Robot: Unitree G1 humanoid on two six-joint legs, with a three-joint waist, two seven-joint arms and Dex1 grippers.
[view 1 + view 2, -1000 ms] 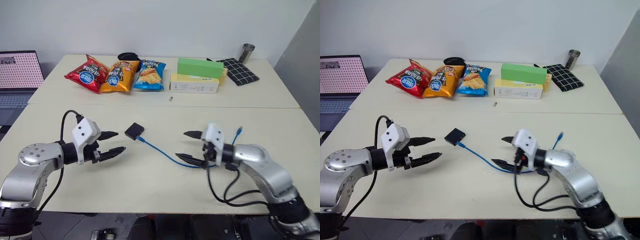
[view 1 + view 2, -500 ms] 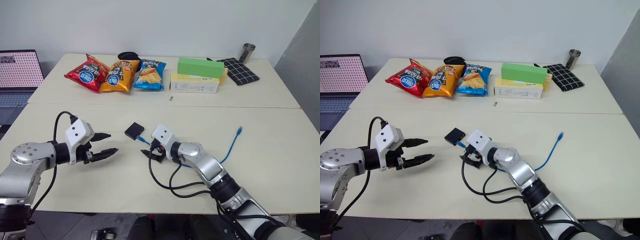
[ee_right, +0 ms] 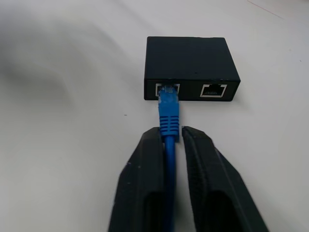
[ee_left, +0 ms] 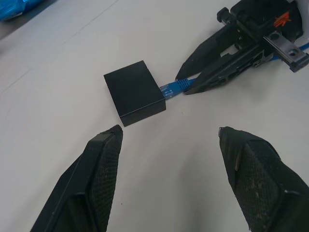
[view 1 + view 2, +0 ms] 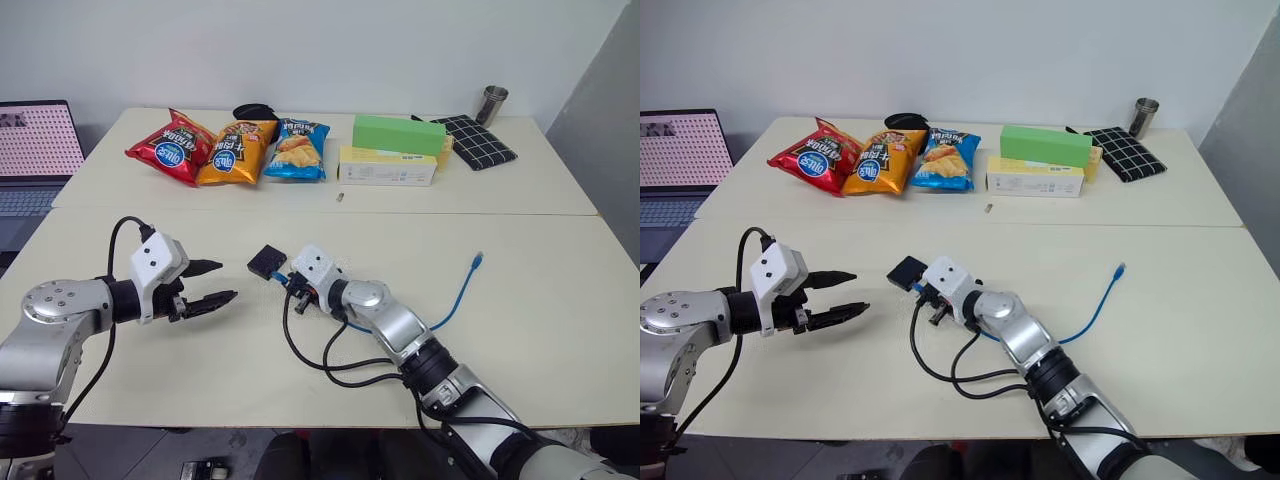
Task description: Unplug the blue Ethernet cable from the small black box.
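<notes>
Since a second ago, right gripper (image 5: 293, 290) has crossed the table from the robot's right side to the small black box (image 5: 267, 262) and its spread fingers have closed on the blue Ethernet cable (image 5: 455, 300); left gripper (image 5: 214, 283) is about where it was.

Head views: box lies flat on the near table, just ahead of the right gripper. Cable runs from it under the right arm and curves off to the right, free plug lying on the tabletop. Left gripper hovers to the left of the box, clear of it. Snack bags (image 5: 228, 150) sit on the far table.

Left wrist view: left gripper's fingers (image 4: 101, 179) stand wide apart, holding nothing; box (image 4: 134, 93) lies ahead of them with the plug seated.

Right wrist view: right gripper (image 3: 175, 137) is clamped on the cable just behind its blue boot (plug in one of two ports); box (image 3: 190, 67) sits directly ahead.
</notes>
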